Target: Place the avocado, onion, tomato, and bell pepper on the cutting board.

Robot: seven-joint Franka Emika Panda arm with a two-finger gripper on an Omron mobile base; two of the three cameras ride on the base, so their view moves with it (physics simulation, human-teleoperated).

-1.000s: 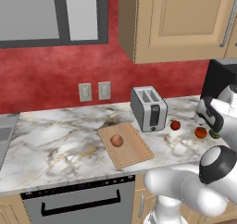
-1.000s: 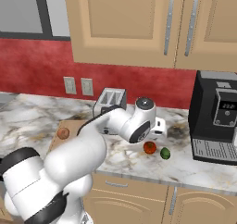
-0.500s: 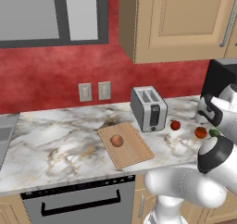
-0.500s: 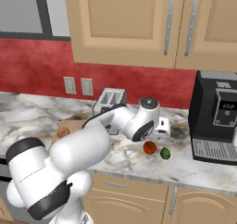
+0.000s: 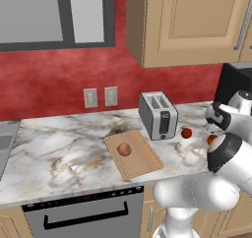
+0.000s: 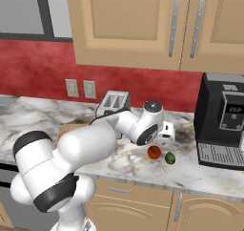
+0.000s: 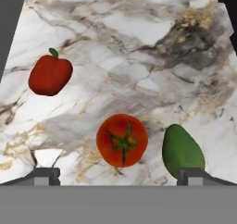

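Hovering above the right end of the marble surface [image 5: 59, 138], the end effector [image 7: 118, 174] has its fingers spread wide and holds nothing.

Items, by position:
- Board [image 5: 133, 154]: flat on the surface, left of the toaster [image 5: 157, 115], front corner near the surface's edge.
- Onion [image 5: 124, 149]: resting on the board, near its middle. Judged already delivered.
- Pepper [image 7: 50, 74]: on bare marble right of the toaster, off the board; in the hand view, up and left of the tomato and well apart from it.
- Tomato [image 7: 122, 140]: on bare marble, lying between the two fingertips in the hand view, stem scar facing the camera.
- Avocado [image 7: 182, 151]: just beside the tomato on its right in the hand view, partly behind one fingertip [image 7: 199, 176]. Tomato and avocado do not touch.
- Coffee machine [image 6: 223, 120]: at the far right, behind the produce.

Step in hand: one of four items placed; the hand appears lined up over the tomato for the second pick, not yet in contact.

Next move, as judged: lower straight down so the fingers straddle the tomato, close on it, lift, then carry it past the toaster to a free patch of board beside the onion. The fingertip nearest the avocado leaves little room; a slight offset could nudge the avocado and set it rolling.
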